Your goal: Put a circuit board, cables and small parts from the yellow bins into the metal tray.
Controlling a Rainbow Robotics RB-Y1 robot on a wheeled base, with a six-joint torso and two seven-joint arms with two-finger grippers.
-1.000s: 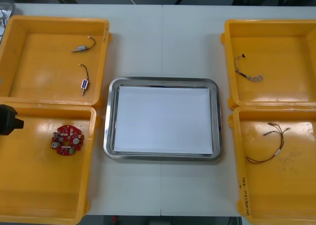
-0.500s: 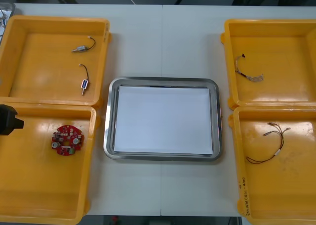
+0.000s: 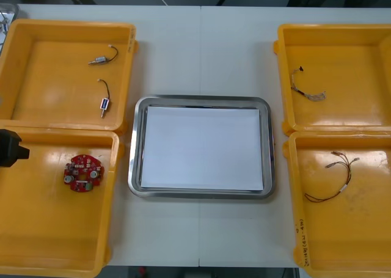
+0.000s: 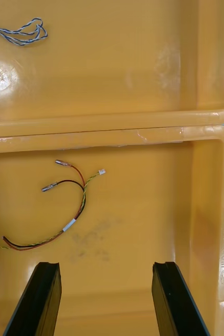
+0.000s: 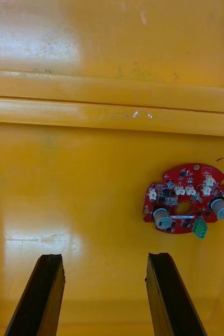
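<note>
Nothing has shifted over the last second: the bins' contents lie as they did, and the metal tray at the table's centre, white inside, has received none of the task's things, so the task reads as not yet begun. The left end effector hovers over the yellow bin at 8 o'clock from the tray, fingers spread wide and holding nothing. The round red circuit board lies on the bin floor beyond the fingertips, apart from them. The right end effector hangs over the bin at 4 o'clock, likewise wide apart and empty, with the red and yellow cable ahead of its fingers. The twisted blue and white cable sits in the 2 o'clock bin, the small metal parts in the 10 o'clock bin. Both arms look poised, so a descent onto board or cable seems the likely next move.
</note>
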